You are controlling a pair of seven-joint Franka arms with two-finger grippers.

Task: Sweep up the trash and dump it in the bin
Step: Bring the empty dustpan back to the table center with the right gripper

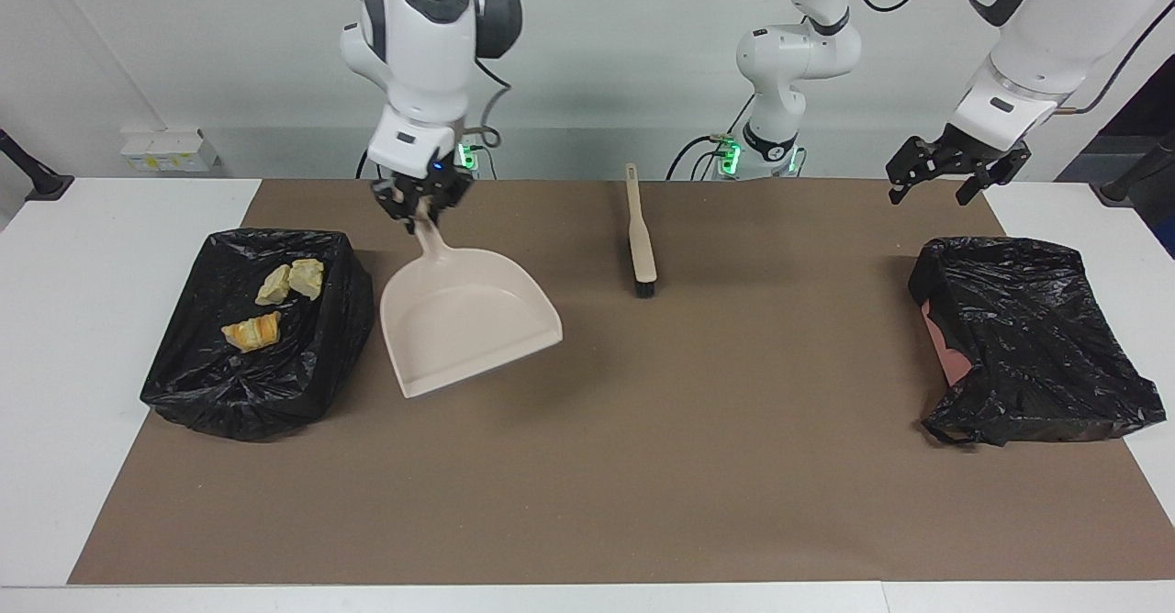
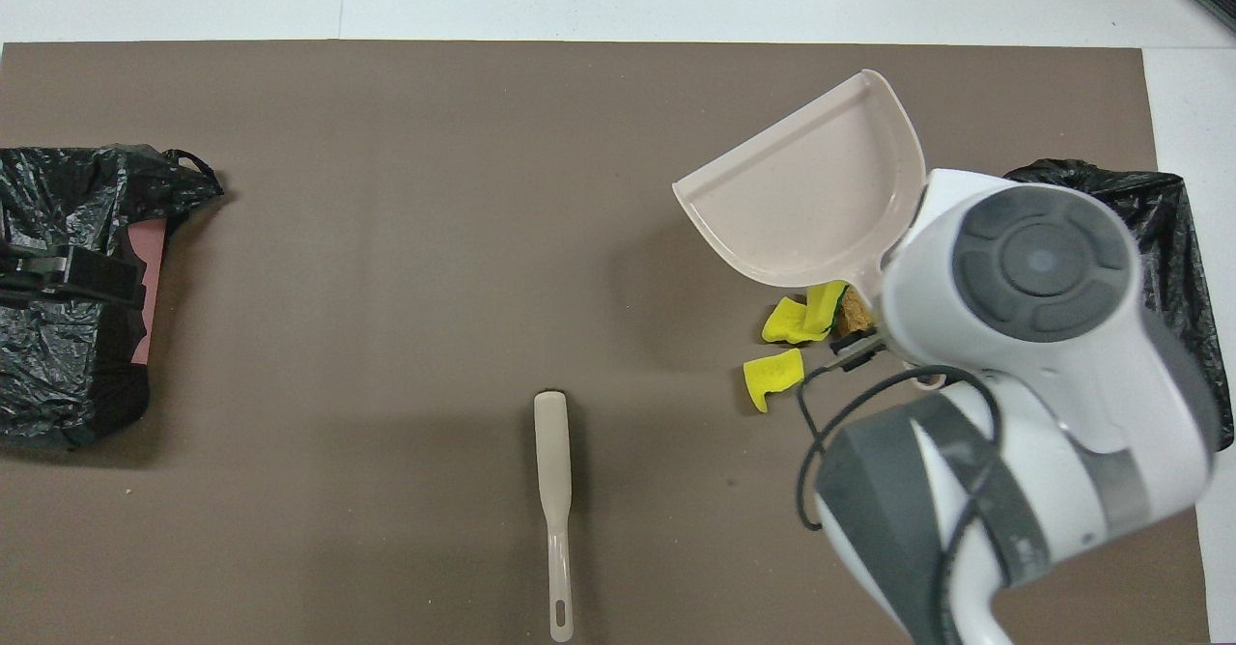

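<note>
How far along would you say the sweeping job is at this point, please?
Partly done: three bread chunks lie in the bin bag at the right arm's end. In hand: the right gripper holds the empty dustpan by its handle over the mat. Left: the yellow pieces and a brown lump on the mat; the brush lies untouched. The left gripper waits open.
</note>
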